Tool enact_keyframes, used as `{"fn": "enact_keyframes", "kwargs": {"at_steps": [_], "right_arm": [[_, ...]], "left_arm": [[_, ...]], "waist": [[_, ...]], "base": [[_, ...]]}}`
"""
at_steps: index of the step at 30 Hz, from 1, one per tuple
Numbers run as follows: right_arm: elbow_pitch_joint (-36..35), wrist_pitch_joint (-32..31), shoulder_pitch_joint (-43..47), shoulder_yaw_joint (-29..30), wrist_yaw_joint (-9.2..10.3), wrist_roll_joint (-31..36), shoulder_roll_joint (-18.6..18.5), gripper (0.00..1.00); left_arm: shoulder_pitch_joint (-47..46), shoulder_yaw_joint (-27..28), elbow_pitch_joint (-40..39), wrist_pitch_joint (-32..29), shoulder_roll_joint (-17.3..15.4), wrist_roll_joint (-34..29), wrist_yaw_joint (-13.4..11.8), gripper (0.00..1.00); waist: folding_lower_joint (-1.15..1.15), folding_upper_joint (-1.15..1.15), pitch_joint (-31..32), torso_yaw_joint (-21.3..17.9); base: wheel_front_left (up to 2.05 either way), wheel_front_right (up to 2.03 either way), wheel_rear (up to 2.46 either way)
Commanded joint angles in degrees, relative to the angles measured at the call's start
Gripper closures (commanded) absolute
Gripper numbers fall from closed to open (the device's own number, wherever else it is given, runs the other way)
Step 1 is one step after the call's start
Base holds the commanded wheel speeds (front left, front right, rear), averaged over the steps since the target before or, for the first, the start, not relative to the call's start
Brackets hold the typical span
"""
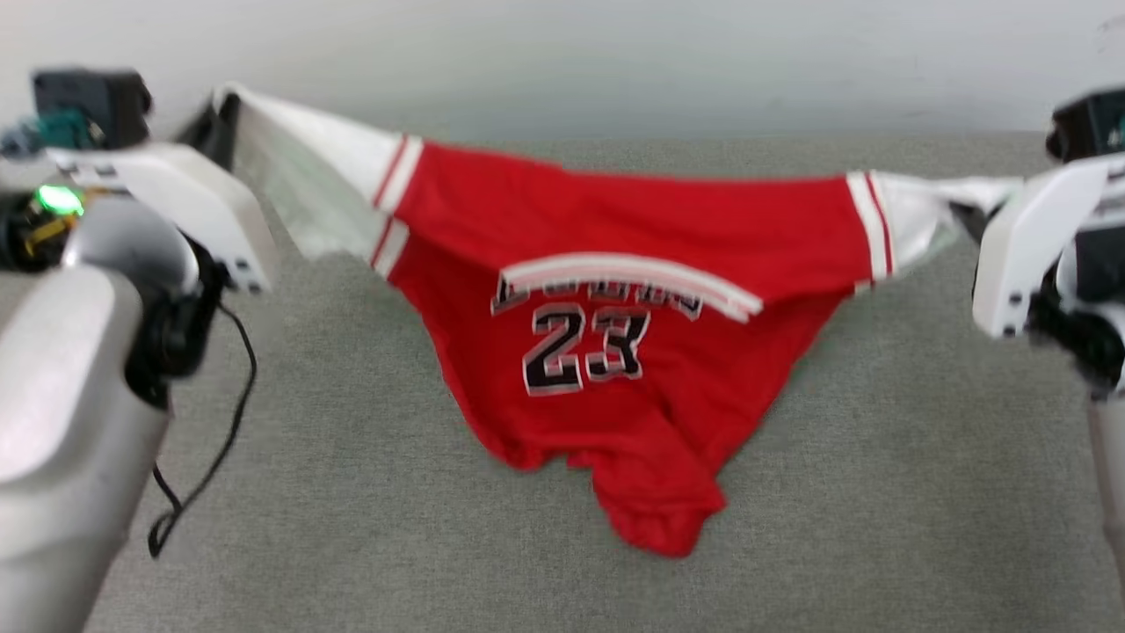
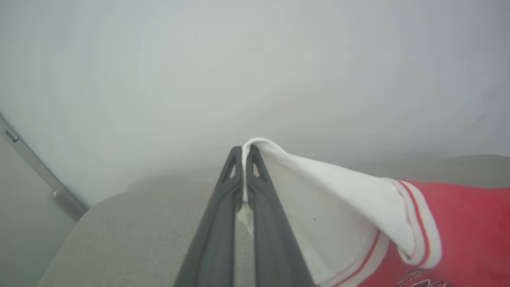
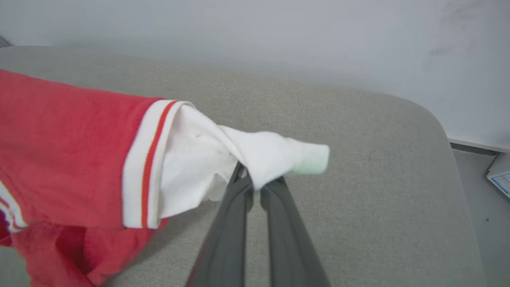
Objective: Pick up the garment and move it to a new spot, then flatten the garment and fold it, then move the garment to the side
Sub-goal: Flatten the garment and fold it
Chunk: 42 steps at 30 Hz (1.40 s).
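Note:
The garment [image 1: 633, 220], a red jersey with white sleeves, striped trim and a black "23", hangs stretched between my two arms above the grey table [image 1: 879, 492]. Its red body sags in the middle and its lowest folds reach the cloth surface. My left gripper [image 2: 244, 153] is shut on the edge of one white sleeve [image 2: 338, 187]; in the head view this gripper [image 1: 224, 105] stands at the upper left. My right gripper [image 3: 257, 185] is shut on the other white sleeve [image 3: 255, 155], which drapes over its fingertips. It appears at the right edge [image 1: 967, 211] in the head view.
A pale wall [image 1: 615, 53] rises right behind the table's far edge. A black cable [image 1: 220, 440] dangles from my left arm over the table's left side. In the right wrist view the table's rounded corner [image 3: 434, 115] drops to the floor, where a white box [image 3: 500, 175] lies.

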State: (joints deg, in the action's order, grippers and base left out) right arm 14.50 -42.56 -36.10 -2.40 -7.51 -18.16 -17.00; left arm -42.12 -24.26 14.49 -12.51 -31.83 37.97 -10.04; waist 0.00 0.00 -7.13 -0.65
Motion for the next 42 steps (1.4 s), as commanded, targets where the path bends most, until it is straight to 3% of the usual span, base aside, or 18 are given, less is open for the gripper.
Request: {"fn": "enact_keyframes", "kwargs": {"at_steps": [1,11,26,34,42], "right_arm": [[0.5,0.3,-1.5,-0.1,0.04,0.2,-0.2,1.0],[12.0,9.0,-25.5,-2.6,0.04,2.2,0.2,1.0],[21.3,26.4,-54.5,-2.5,0.04,11.6,0.2,1.0],[27.2,31.2,-60.5,-5.2,0.05,11.8,1.0,1.0],[35.6,36.0,-55.7,-6.4,0.05,8.6,3.4,1.0]], "left_arm": [[-1.2,0.2,0.6,0.4,0.2,-0.3,0.3,1.0],[-23.6,1.9,14.4,6.9,2.4,-3.2,3.7,1.0],[-49.3,3.5,25.1,17.5,2.8,-6.6,7.4,1.0],[-50.7,2.9,27.3,19.4,4.2,-6.4,7.9,1.0],[-43.8,3.1,30.6,21.5,7.1,-3.6,8.4,1.0]], "waist": [[0.0,0.0,-0.2,0.0],[0.0,0.0,-8.8,0.4],[0.0,0.0,-22.9,0.5],[0.0,0.0,-28.5,0.9],[0.0,0.0,-29.7,1.1]], "base": [[0.0,0.0,0.0],[0.0,0.0,0.0],[0.0,0.0,0.0],[0.0,0.0,0.0],[0.0,0.0,0.0]]}}
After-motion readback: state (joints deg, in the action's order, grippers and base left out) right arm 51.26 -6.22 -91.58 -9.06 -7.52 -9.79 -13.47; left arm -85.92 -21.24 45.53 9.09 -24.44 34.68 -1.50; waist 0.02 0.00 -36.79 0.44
